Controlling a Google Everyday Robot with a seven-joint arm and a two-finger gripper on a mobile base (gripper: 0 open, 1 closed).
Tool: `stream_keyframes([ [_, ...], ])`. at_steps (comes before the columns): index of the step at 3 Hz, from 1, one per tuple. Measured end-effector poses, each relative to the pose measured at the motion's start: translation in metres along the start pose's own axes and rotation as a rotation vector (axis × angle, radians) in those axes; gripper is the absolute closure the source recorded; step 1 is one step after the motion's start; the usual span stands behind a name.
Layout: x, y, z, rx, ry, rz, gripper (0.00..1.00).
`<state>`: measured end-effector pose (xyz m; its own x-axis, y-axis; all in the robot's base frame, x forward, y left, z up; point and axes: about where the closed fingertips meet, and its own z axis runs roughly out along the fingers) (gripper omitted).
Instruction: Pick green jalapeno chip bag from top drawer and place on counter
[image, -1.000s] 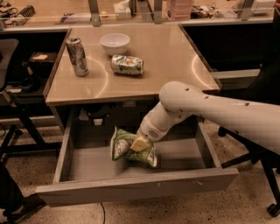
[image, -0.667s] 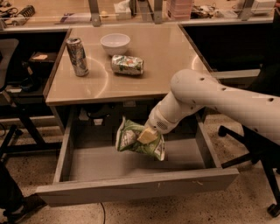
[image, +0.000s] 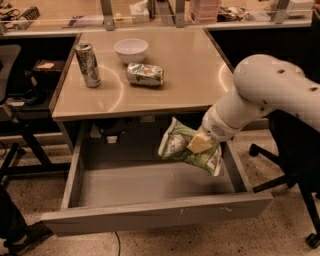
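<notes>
The green jalapeno chip bag (image: 182, 146), crumpled light green with white patches, hangs in the air above the right part of the open top drawer (image: 150, 186). My gripper (image: 200, 144) is shut on the bag's right side, at the end of the white arm coming in from the right. The bag sits just below the front edge of the counter (image: 170, 80), a glossy beige tabletop. The drawer is pulled out and its floor shows nothing else inside.
On the counter stand an upright silver can (image: 88, 64), a white bowl (image: 131, 50) and a crushed green-and-silver can (image: 145, 74) lying on its side. A black chair (image: 287, 165) is at the right, another chair's legs at the left. A cluttered workbench runs behind.
The gripper has lifted the chip bag off the drawer floor and carried it up and to the right, close to the counter's front edge.
</notes>
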<state>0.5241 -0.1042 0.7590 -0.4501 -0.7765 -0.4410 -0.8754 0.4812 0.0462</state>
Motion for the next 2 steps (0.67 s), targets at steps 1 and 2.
stream_keyframes([
  [1,0.011,-0.023,-0.045,0.088,0.017,0.056,1.0],
  [2,0.012,-0.045,-0.083,0.16,0.035,0.086,1.0],
])
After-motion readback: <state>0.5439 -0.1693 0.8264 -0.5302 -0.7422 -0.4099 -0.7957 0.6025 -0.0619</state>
